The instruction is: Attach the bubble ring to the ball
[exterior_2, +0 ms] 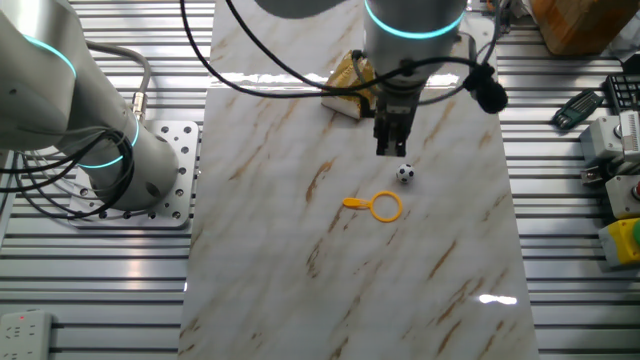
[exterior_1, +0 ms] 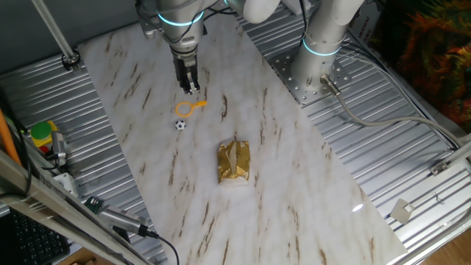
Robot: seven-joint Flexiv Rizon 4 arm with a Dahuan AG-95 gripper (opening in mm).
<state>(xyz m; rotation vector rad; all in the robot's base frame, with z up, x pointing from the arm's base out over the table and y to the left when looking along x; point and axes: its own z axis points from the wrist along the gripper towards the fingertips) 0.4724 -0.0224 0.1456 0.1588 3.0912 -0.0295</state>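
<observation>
The bubble ring [exterior_1: 185, 109] is a small orange-yellow hoop with a short handle, lying flat on the marble board; it also shows in the other fixed view [exterior_2: 385, 207]. The ball [exterior_1: 180, 125], tiny, white with black patches, rests on the board just beside the hoop and apart from it; it also shows in the other fixed view [exterior_2: 405, 173]. My gripper [exterior_1: 192, 88] points straight down and hangs above the board close to both. Its fingers look pressed together and hold nothing. In the other fixed view the gripper [exterior_2: 390, 150] is just behind the ball.
A gold foil packet [exterior_1: 234, 162] lies on the board beyond the ball; in the other fixed view it [exterior_2: 348, 75] is partly hidden behind the gripper. The arm's base [exterior_1: 318, 70] stands on the ribbed metal table beside the board. Tools and boxes [exterior_2: 620, 140] lie at the table's edge.
</observation>
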